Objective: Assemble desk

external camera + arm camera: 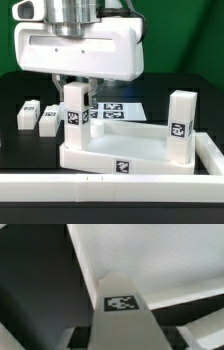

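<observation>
Altogether four legs counted. Two stood upright at corners of desk top (100,155): gripped leg (74,112) (122,303) at exterior view's left, free upright leg (181,122) at its right. Two lay side by side on table (20,150), left of top: outer loose leg (27,114), inner loose leg (48,121). One gripper (76,95), fingers clamped against gripped leg's sides. Black-and-white tags on legs, top's front wall, marker board (122,107); no readable writing.
</observation>
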Robot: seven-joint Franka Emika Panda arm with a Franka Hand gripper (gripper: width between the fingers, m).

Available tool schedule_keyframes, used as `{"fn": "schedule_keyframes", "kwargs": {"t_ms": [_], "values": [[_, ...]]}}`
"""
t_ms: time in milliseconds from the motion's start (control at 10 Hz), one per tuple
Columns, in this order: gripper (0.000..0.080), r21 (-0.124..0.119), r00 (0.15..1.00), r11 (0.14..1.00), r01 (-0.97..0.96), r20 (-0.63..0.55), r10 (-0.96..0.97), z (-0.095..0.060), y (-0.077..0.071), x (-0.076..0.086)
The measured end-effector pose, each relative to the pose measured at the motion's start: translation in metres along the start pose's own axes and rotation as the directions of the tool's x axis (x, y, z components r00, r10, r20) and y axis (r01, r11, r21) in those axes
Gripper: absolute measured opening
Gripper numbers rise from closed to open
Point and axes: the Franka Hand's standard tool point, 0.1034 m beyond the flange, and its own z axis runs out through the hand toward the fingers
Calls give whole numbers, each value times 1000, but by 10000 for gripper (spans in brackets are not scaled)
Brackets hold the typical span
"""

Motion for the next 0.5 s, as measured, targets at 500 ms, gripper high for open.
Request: {"fn": "schedule_keyframes", "kwargs": {"t_ms": [500], "values": [[646,21,998,998,-65,7,65,-18,-16,-15]]}}
